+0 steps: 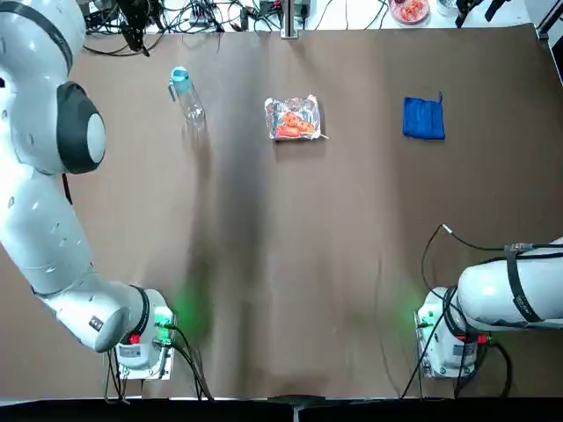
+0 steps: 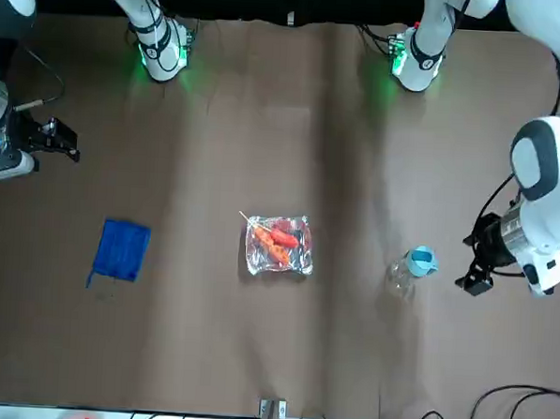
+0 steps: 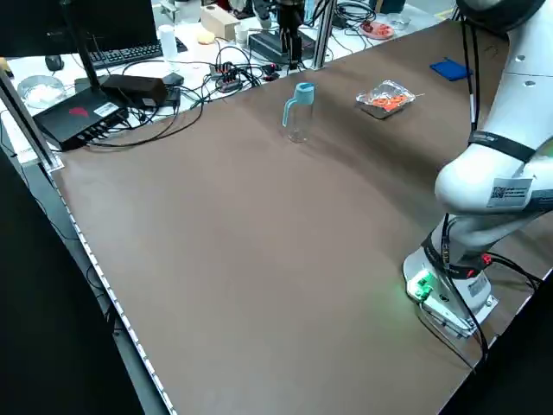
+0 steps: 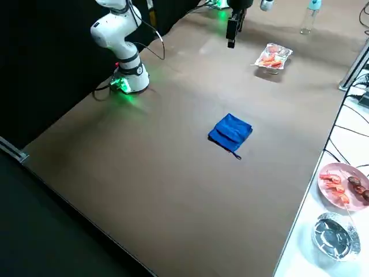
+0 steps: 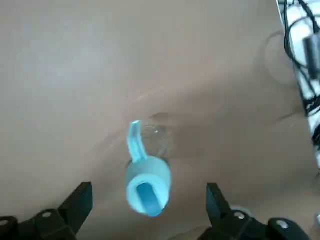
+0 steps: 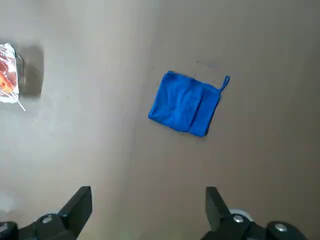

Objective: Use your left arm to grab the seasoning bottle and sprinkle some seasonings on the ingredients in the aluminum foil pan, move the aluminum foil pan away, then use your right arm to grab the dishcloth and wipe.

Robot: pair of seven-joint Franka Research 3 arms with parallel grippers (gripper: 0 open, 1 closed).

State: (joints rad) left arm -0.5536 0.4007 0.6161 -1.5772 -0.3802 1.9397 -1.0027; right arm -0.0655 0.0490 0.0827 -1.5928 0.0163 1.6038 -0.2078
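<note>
The seasoning bottle, clear with a light blue cap, stands upright at the far left of the table. My left gripper hovers open by it, and the cap shows between the spread fingers without touching them. In the front view that gripper hangs just outboard of the bottle. The aluminum foil pan holds orange-red ingredients and a skewer at the far centre. The blue dishcloth lies folded at the far right. My right gripper is open and raised, short of the dishcloth.
Cables and electronics line the table's far and left edges. A pink plate of food and a foil dish sit on the white strip beyond the far edge. Both arm bases glow green at the near edge.
</note>
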